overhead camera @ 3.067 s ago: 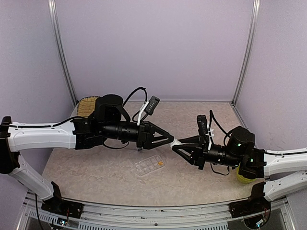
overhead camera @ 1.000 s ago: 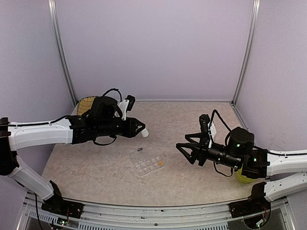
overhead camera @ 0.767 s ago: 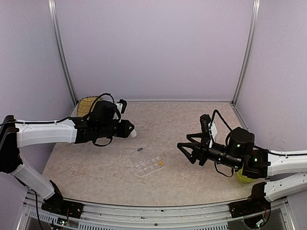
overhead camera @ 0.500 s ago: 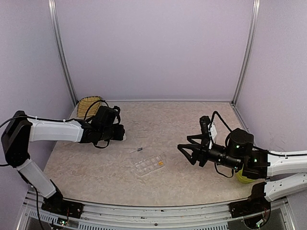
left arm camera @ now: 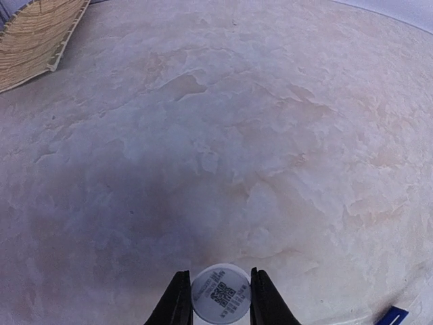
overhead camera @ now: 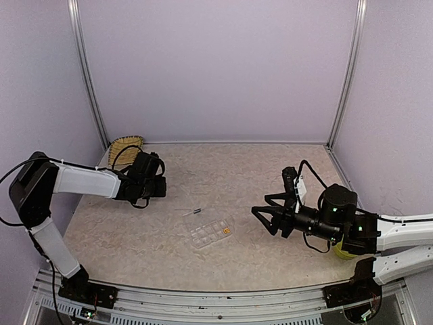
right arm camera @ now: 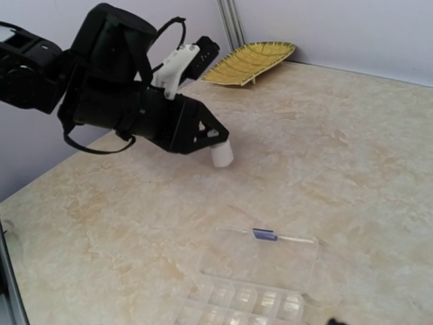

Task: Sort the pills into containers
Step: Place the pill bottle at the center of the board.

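Note:
The clear organizer box (overhead camera: pixel 211 232) lies open mid-table, and a few orange pills (overhead camera: pixel 226 231) sit in one cell at its right end. In the right wrist view its containers (right arm camera: pixel 237 301) and flat lid (right arm camera: pixel 284 261) with a blue latch (right arm camera: pixel 264 234) show. My left gripper (overhead camera: pixel 161 187) is shut on a small white bottle (left arm camera: pixel 220 296) at the table's left, well away from the box. That bottle (right arm camera: pixel 222 154) points down at the tabletop. The right gripper (overhead camera: pixel 260 217) hangs open and holds nothing, right of the box.
A woven yellow tray (overhead camera: pixel 125 144) leans in the far left corner, close behind the left arm. A yellow-green bowl (overhead camera: pixel 342 252) peeks out under the right arm at the near right.
The left arm has swung back to the left and lowered, carrying the white bottle away from the box. The right gripper has hardly moved.

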`<state>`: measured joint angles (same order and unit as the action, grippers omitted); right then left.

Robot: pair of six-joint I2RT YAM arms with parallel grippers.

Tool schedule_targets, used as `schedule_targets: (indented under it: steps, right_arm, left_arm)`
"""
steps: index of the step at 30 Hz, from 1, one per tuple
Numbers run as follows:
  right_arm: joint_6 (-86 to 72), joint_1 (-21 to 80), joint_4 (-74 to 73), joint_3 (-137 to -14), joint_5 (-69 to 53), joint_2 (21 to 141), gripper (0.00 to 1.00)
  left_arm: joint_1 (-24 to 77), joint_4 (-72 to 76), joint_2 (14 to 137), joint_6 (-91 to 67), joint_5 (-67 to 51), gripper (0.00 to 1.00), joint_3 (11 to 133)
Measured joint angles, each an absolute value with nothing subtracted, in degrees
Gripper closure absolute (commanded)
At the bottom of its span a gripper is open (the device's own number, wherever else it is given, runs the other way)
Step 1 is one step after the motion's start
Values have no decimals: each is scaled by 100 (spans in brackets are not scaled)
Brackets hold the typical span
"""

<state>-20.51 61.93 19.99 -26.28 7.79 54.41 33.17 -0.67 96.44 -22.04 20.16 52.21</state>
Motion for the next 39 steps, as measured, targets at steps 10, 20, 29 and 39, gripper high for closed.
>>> schedule_targets:
  steps: [10, 20, 29, 39]
  right_arm:
    - [-2093, 6165, 2001, -2609, 768, 5463, 32]
    - [-2202, 6165, 1975, -2497, 768, 5256, 32]
    - [-2226, 6165, 1949, -2460, 808, 5162, 32]
    - [-2233, 6134, 1706, -2460, 989, 5072, 31]
  left_arm:
    - [2871, 215, 10001, -2198, 2259, 76, 5402]
    - [2652, 285, 10604, -2040, 2307, 72, 5848]
    - [2633, 309, 10707, -2012, 2292, 60, 5865]
    - [2633, 298, 10685, -2014, 2274, 26, 5867]
